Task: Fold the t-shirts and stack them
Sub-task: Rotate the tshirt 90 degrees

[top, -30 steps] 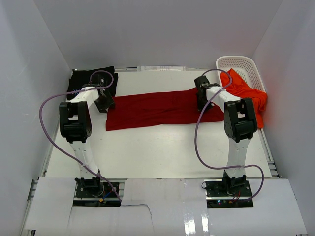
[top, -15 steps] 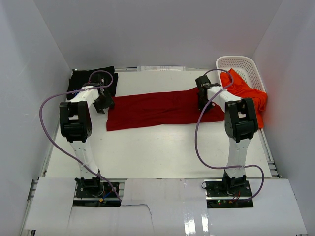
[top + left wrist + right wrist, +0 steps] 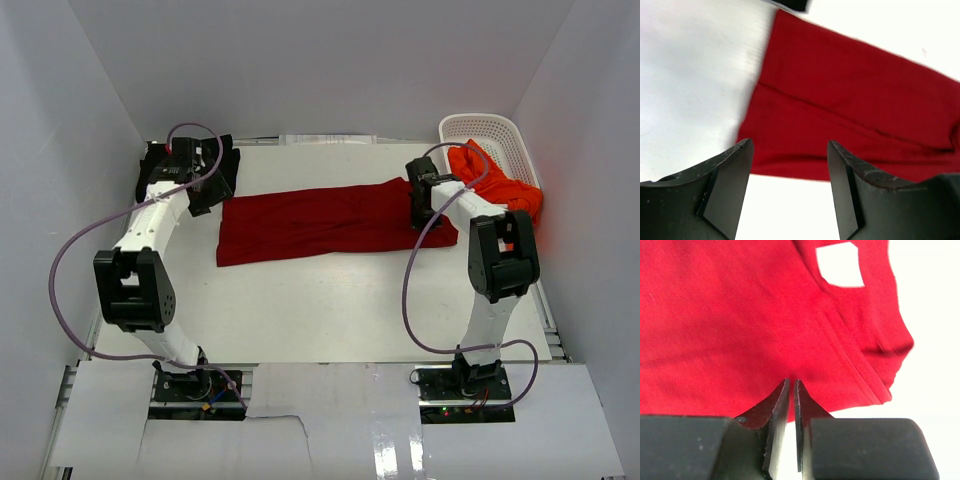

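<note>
Dark red t-shirt (image 3: 320,222), a soft matte knit folded into a long band, lies across mid-frame. Left gripper (image 3: 790,145) hangs released near the band's left end. Right gripper (image 3: 791,383), nearly clenched, pinches nothing at the hemmed right end. The next fold likely requires grasping both ends evenly, with edges aligned.

**White table boxed in by plain white walls**

The table (image 3: 330,300) is a flat white surface, bright and faintly glossy. Three plain white walls close it in: a back wall (image 3: 320,60), a left wall (image 3: 50,200) and a right wall (image 3: 600,150). Along the near edge, white panels (image 3: 350,420) lie over a metal rail (image 3: 72,378). A white slotted basket (image 3: 490,128) sits in the far right corner of the table. The light is even and soft, and shadows are faint.
</note>
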### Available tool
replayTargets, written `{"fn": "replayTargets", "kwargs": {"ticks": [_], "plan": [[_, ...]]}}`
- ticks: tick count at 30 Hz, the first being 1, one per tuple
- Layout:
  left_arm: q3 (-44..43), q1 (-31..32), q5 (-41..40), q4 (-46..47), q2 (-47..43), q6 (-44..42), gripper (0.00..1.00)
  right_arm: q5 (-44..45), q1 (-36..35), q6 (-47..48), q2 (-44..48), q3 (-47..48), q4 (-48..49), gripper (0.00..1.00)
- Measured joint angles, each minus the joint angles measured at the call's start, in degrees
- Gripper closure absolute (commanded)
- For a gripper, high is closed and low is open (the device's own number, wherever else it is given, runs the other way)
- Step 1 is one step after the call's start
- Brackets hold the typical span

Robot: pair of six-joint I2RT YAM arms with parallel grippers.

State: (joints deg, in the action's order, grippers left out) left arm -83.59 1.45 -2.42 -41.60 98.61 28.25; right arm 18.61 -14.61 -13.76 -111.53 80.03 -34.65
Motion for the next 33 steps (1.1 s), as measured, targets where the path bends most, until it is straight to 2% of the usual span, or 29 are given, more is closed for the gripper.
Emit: {"fn": "replayTargets", "kwargs": {"ticks": [4, 8, 16, 20, 33], "plan": [[4.92, 1.75, 2.8, 1.79, -5.4, -0.44, 0.28, 2.34, 0.04, -0.98, 5.66, -3.13, -0.44, 0.85], [7.67, 3.02, 5.14, 3.43, -3.21, -1.07, 0.28, 4.13, 0.22, -1.55, 7.8, -4.83, -0.35, 0.85], [10.1, 3.91, 6.73, 5.01, 3.32, -2.43, 0.28, 5.05, 1.01, -2.34, 5.18, -6.34, -0.5, 0.87], [10.12, 4.02, 6.8, 6.58, 4.55, -3.06, 0.29, 5.01, 1.9, -2.36, 2.29, -6.19, -0.35, 0.92], [11.56, 5.64, 6.86, 7.8, 7.87, -3.76, 0.29, 2.56, 4.28, -2.56, 0.68, -5.03, 0.31, 0.92]]}}
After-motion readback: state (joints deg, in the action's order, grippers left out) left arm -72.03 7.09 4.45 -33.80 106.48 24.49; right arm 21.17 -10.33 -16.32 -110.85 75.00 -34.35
